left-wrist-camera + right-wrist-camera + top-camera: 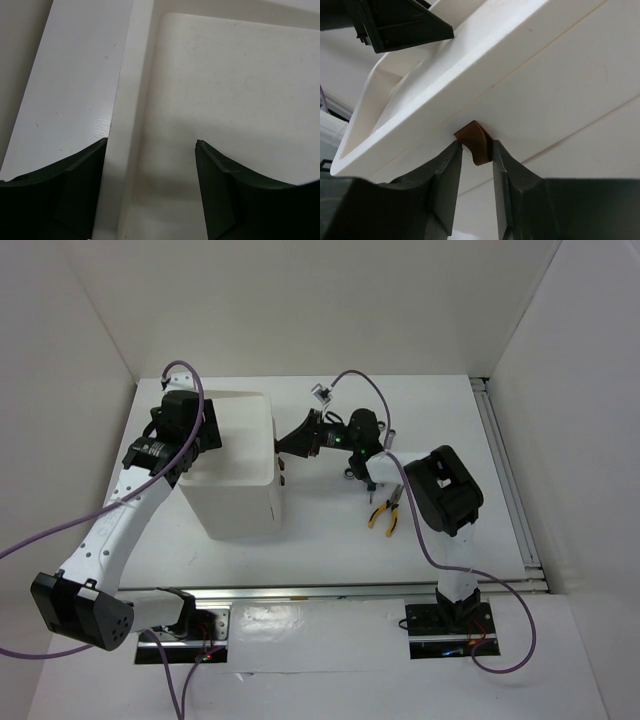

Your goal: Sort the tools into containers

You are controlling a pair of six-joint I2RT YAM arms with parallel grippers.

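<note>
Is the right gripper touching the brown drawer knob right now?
Touching. In the right wrist view the right gripper has its fingers against both sides of the brown knob, no gap visible.

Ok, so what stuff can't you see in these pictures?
- Inside the drawer: the right wrist view shows only its front and knob; the top view sees the white box from above.
- Whatever lies beside the yellow-handled pliers: the right arm covers that spot in the top view.
- Part of the top tray: covered by the left arm in the top view.
</note>
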